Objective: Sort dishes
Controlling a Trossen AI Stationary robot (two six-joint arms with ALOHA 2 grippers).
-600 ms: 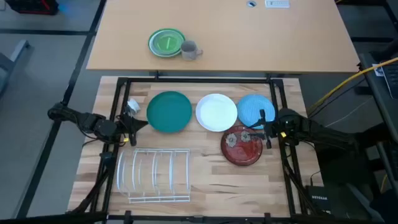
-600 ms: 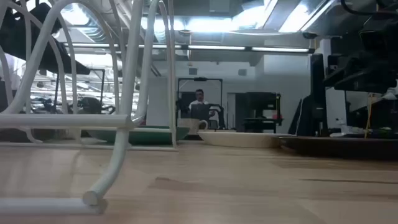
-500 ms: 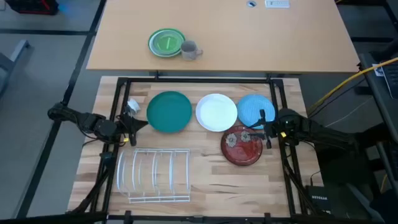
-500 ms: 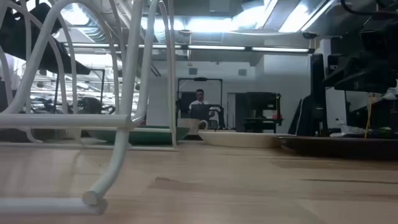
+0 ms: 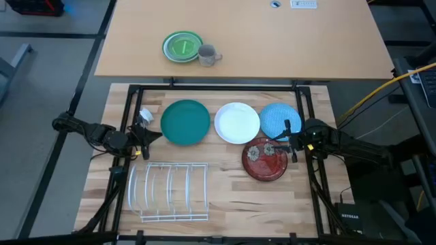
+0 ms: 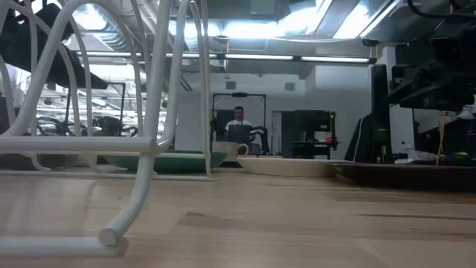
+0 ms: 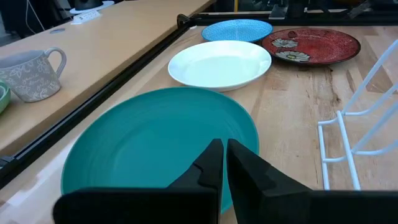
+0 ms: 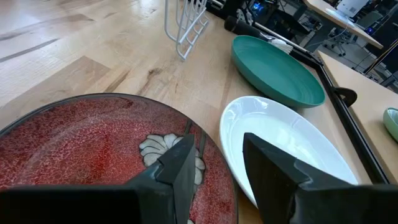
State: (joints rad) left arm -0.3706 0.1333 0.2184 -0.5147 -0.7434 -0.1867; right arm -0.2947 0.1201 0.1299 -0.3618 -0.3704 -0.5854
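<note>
Four plates lie flat on the wooden table: dark teal [image 5: 185,122], plain white [image 5: 237,123], light blue speckled [image 5: 278,118] and, nearer, dark red with pale flowers [image 5: 265,160]. My left gripper [image 5: 154,135] stands shut at the teal plate's left rim [image 7: 155,143], its fingertips over the plate. My right gripper [image 5: 291,140] is open and hovers over the right part of the red plate [image 8: 81,149], between it and the blue one. In the right wrist view the white plate [image 8: 280,146] and the teal plate [image 8: 277,71] lie beyond the red plate.
A white wire dish rack [image 5: 169,192] stands at the table's near left and fills the left of the low view [image 6: 149,112]. A small green plate [image 5: 182,47] and a grey mug [image 5: 207,54] sit on the far desk. Far off in the low view, a person [image 6: 238,123] shows.
</note>
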